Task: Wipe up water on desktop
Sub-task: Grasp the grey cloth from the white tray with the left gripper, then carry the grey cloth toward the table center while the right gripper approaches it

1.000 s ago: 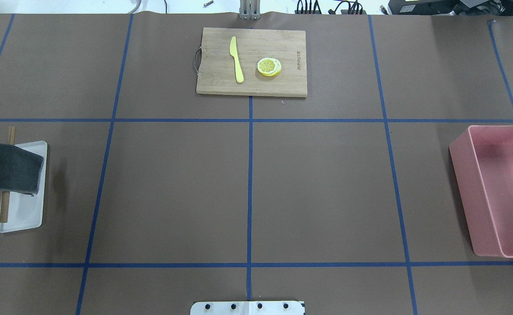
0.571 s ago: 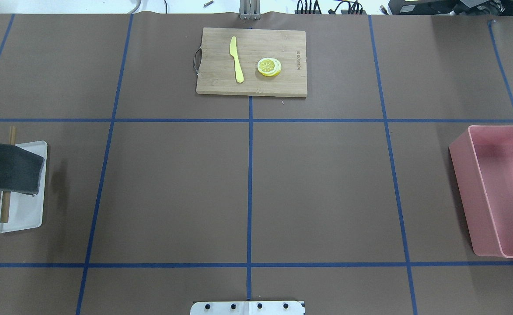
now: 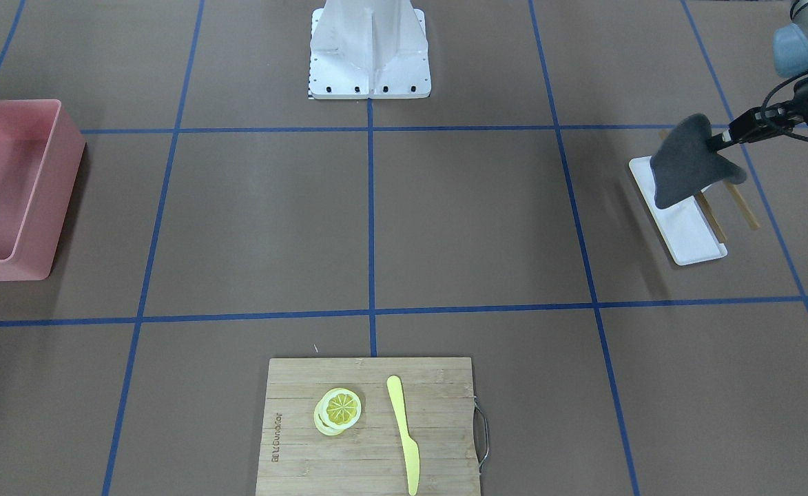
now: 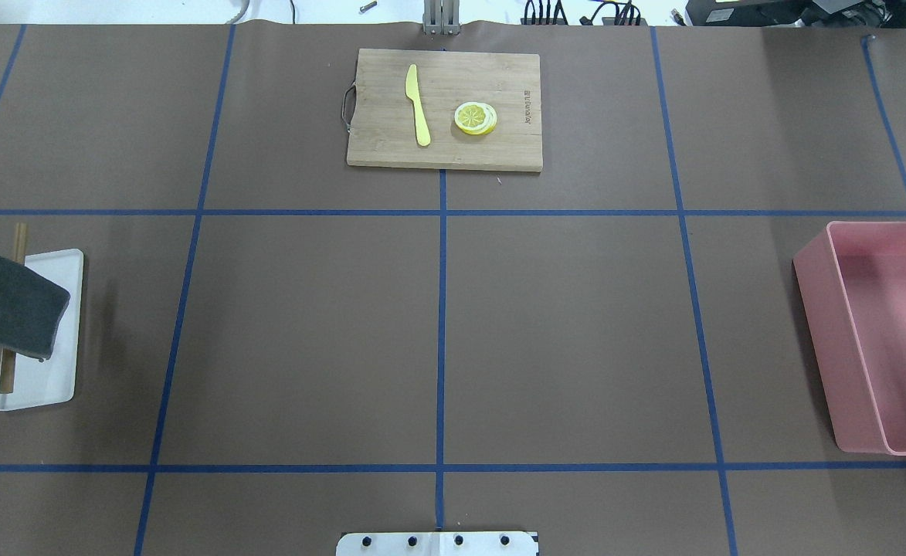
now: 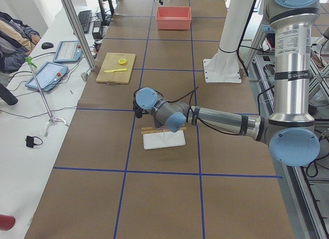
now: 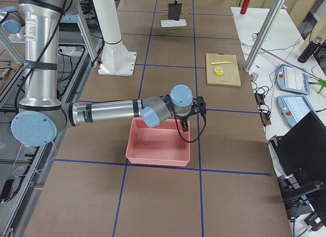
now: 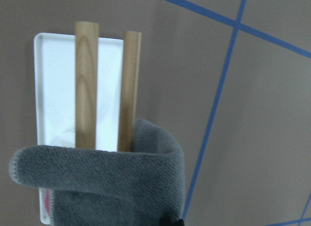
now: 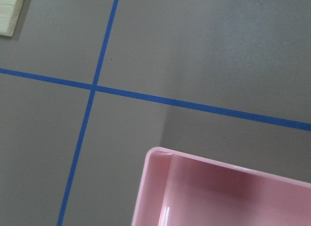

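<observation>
Two arms logged at opposite ends of table [image 4: 576, 324], brown and matte, gridded with blue tape, filling overhead view edge to edge. Front view: left pincer [image 3: 715, 145] clamped on one edge of grey cloth [image 3: 682, 169], rest of cloth hanging down above white tray [image 4: 51, 378] at 9 o'clock of overhead view; cannot tell whether touching tray. Also at tray, two wooden sticks [image 7: 86, 85] lying side by side along its length, far ends poking out past cloth in left wrist view. Over at 3 o'clock, right pincer [image 6: 184, 125] poised above 12 o'clock rim of pink bin [image 4: 816, 324]; width of opening impossible to tell, fingers too small in side view and only a dark sliver in overhead. At 12 o'clock, bamboo cutting board [image 4: 375, 147], wire handle toward 9 o'clock, carrying yellow knife [image 4: 418, 108] and, at knife's 3 o'clock and apart from it, lemon slices [image 4: 475, 118]. At 6 o'clock edge, white base plate [image 4: 437, 543].
</observation>
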Robot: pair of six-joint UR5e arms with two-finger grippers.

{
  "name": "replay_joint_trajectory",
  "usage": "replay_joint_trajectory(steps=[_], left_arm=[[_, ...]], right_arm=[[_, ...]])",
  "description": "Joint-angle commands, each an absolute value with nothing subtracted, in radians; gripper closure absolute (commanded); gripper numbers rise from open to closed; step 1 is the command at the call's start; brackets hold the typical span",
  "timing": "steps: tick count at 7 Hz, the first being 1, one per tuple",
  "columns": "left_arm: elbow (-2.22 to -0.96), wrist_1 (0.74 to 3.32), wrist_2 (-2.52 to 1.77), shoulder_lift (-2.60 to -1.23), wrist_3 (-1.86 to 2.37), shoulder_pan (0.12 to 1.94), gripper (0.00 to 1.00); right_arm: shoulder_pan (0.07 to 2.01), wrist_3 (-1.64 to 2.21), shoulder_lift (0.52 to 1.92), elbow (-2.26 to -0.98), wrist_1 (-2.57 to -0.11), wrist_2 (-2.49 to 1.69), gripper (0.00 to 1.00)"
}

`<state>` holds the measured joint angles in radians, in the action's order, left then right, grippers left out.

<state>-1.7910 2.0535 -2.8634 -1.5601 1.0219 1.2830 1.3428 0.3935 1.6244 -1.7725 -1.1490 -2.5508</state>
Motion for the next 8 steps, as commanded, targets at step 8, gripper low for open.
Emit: replay_joint_trajectory(steps=[8], left_arm=[[-1.703, 2.051, -2.273, -2.281, 1.942, 0.744, 1.00]], right_arm=[[0.475, 1.144, 1.322, -2.011, -0.894, -1.552, 0.01]])
